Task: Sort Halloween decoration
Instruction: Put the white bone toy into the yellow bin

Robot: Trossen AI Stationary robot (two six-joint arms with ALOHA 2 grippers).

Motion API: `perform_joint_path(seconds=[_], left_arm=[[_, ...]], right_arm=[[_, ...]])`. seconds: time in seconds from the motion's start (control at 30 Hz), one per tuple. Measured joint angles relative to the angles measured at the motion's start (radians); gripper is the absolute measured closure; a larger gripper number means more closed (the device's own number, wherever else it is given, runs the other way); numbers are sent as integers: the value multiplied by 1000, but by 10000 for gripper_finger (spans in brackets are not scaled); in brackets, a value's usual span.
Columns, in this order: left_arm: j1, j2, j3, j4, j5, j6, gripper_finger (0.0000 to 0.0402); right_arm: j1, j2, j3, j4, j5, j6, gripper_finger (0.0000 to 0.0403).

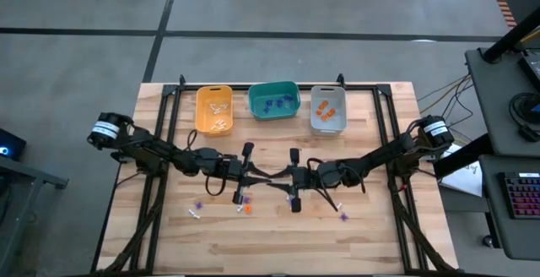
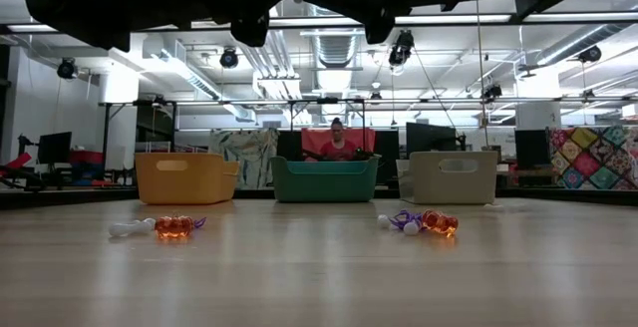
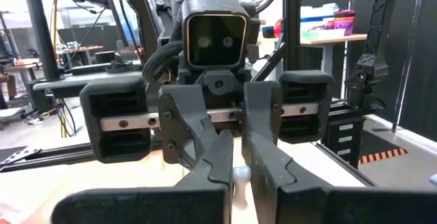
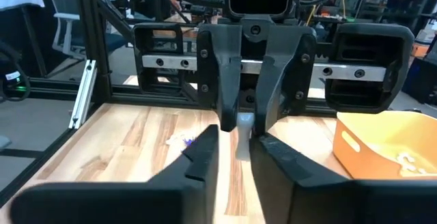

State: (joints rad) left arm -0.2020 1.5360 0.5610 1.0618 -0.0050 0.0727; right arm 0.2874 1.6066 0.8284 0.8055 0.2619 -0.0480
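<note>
Closest to you, the left gripper (image 1: 260, 176) is clamped on a single white trinket (image 4: 244, 121) above the middle of the table (image 1: 278, 243). The right gripper (image 1: 283, 178) meets it nose to nose, its fingers (image 3: 220, 157) standing slightly apart on either side of the same white piece; you cannot tell whether they touch it. The rest of the decoration lies loose on the wood below and around the two grippers, near the front half. From table height you can count two orange pieces (image 2: 174, 227), each glossy and rounded, with a purple bit (image 2: 404, 219) and a white bit (image 2: 130, 229) beside them. From above, more tiny purple and white pieces are scattered there, too small to tell their shapes. Along the far edge stand three bins in a row: yellow (image 2: 184, 177) holding white pieces, teal (image 2: 324, 179) holding blue ones, grey (image 2: 454, 175) holding orange ones. One person (image 2: 336, 143) sits beyond the teal bin.
</note>
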Motion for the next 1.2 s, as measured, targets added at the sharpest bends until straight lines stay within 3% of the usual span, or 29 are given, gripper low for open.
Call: perform_joint_path(seconds=[0.3, 0.67, 0.8, 0.97, 1.2], left_arm=[[0, 0, 0, -3, -2, -11, 401], [6, -58, 0, -112, -37, -30, 402], [26, -147, 0, -292, -135, -30, 401], [98, -305, 0, -629, -263, -30, 401], [349, -475, 0, -1030, -457, -113, 401]], right_arm=[[0, -6, 0, -30, 7, 11, 260], [0, -36, 0, -116, 63, 60, 250], [-3, -50, 0, -164, 109, 105, 252], [-5, -55, 0, -179, 116, 132, 250], [-11, -58, 0, -185, 117, 144, 258]])
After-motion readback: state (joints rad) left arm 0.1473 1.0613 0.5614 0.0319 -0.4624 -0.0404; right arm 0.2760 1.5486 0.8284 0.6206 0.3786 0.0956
